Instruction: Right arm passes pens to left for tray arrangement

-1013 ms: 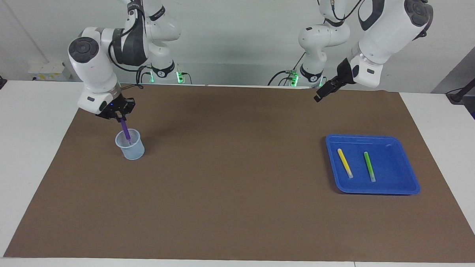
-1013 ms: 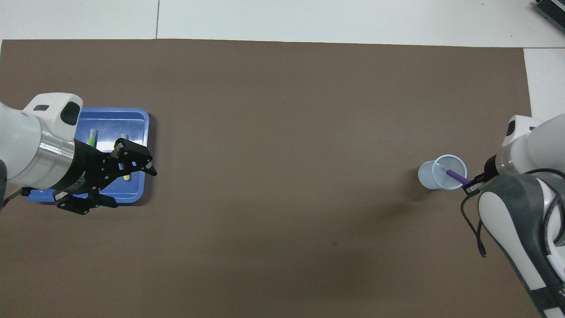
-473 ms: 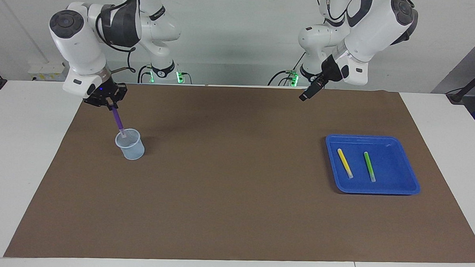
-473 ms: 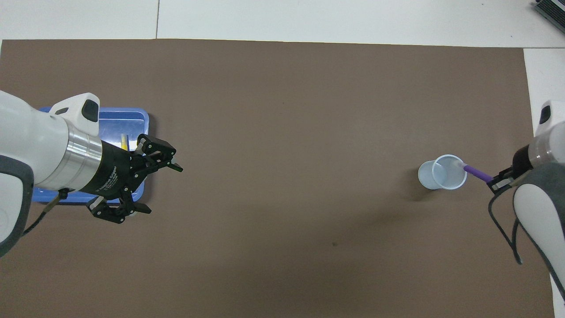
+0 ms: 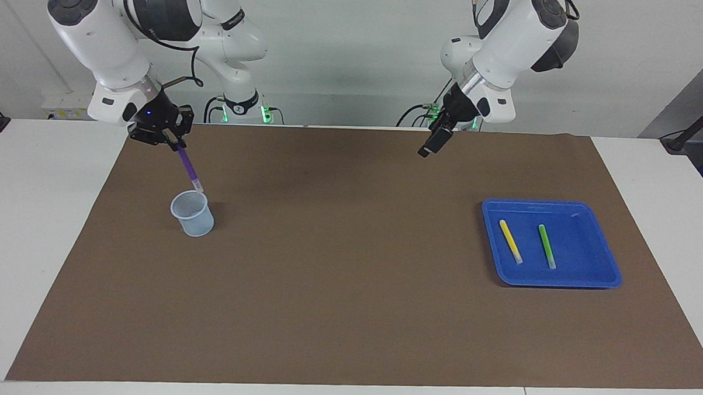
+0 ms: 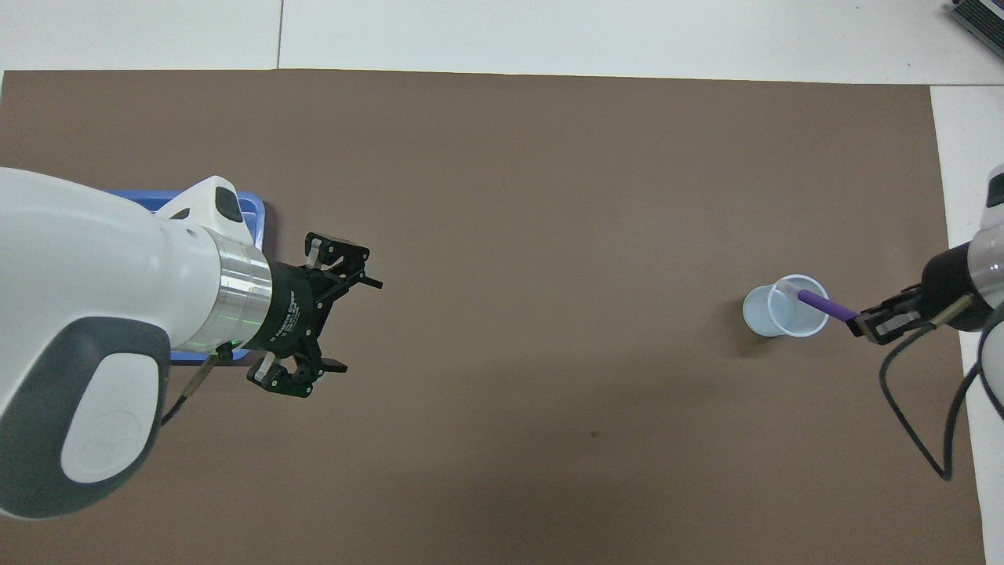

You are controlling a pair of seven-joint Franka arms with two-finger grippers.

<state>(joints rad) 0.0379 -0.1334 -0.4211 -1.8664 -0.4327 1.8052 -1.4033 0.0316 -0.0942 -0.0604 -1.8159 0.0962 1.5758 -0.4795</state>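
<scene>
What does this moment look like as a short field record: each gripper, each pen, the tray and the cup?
right gripper: shut on the purple pen, raised over the cup
purple pen: clear of the cup, tilted, pale tip down
left gripper: open, empty, up over the brown mat
tray: toward the left arm's end
yellow pen: in the tray
green pen: in the tray, beside the yellow pen
cup: upright, empty

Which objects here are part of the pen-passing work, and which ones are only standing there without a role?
Part of the job:
- purple pen, gripped by the shut right gripper, lifted over the cup
- yellow pen and green pen, lying in the blue tray
- left gripper, open, over the mat

Not part of it:
- brown mat
- cup, now empty
</scene>
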